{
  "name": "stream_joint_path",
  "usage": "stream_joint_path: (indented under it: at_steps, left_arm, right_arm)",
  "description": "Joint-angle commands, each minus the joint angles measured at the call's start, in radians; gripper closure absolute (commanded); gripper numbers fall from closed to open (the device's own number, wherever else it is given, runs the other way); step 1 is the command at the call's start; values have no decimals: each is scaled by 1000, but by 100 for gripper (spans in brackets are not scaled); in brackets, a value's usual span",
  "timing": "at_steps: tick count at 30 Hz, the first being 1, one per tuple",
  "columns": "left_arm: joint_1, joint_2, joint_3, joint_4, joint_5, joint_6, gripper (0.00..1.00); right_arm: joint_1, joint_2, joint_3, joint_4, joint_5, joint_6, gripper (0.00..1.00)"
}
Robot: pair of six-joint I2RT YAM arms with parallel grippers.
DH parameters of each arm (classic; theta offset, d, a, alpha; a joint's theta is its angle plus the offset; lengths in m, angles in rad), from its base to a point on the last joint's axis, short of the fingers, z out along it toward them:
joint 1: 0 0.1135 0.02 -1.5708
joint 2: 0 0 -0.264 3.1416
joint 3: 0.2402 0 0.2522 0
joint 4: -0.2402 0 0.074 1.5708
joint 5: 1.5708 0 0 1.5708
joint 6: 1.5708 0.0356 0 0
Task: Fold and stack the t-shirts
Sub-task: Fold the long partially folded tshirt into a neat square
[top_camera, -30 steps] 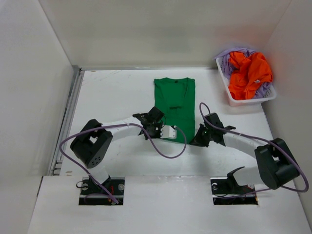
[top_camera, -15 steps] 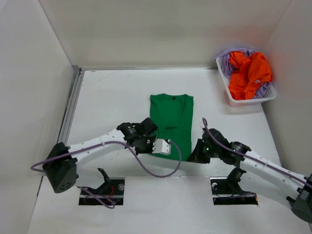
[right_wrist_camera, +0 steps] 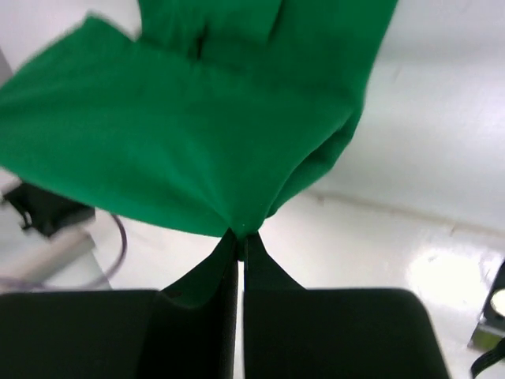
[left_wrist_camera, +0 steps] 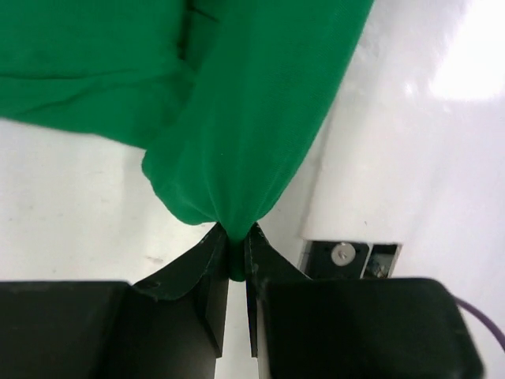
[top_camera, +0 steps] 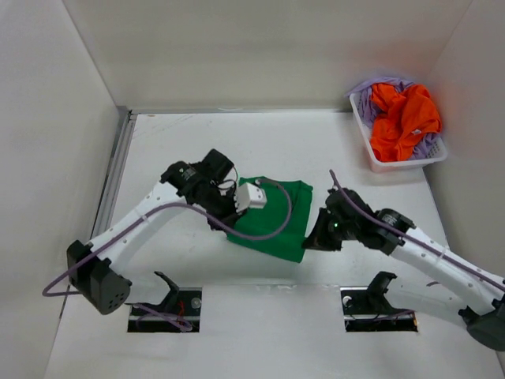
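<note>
White-walled and bare-topped, the table [top_camera: 197, 142] carried one green t-shirt [top_camera: 278, 225] near its middle, between the two arms. The garment's far part lay on the surface and its near edge was raised off it. A white mesh basket [top_camera: 377, 162] sat in the far right corner, well apart from the fold, with the orange t-shirt [top_camera: 406, 118] heaped over the lavender t-shirt [top_camera: 364, 96] inside it.

The step in hand appeared to be bringing the near edge over toward the far end. To do it well, both held corners would need to travel level and at the same pace, with the cloth taut between them so no crease set in. They would then need to come down square on the far end before either grip let go.

The left arm [top_camera: 142, 225] reached long from its base, bent across the table's left half with its wrist over the shirt's left side. The right arm [top_camera: 430, 249] stretched low from the right with its wrist at the shirt's right edge.

The left gripper [left_wrist_camera: 237, 241] was clamped on a bunched corner of green cloth, which fanned out from its closed tips. The right gripper [right_wrist_camera: 240, 241] was likewise pinched tight on a gathered point of the same shirt, the fabric spreading away above it.
</note>
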Motion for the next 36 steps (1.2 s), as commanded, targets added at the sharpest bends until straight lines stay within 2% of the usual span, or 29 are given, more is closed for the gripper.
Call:
stream_joint_path:
  at_steps: [1, 6, 12, 22, 33, 36]
  left_arm:
    - [124, 93, 98, 22, 115, -15, 94]
    - [212, 250, 241, 136, 114, -55, 94]
    - [243, 422, 404, 208, 77, -75, 93]
    - [292, 629, 513, 305, 4, -106, 88]
    - [317, 808, 586, 434, -49, -140, 84]
    - [329, 856, 634, 449, -52, -155, 80]
  right_arm:
    - [-146, 79, 73, -1, -1, -195, 100]
    - [-375, 192, 134, 105, -76, -332, 100]
    - [-485, 353, 202, 192, -140, -402, 100]
    - [-594, 623, 338, 265, -148, -468, 100]
    - [-637, 895, 481, 312, -154, -482, 97]
    - [-636, 947, 522, 321, -151, -478, 89]
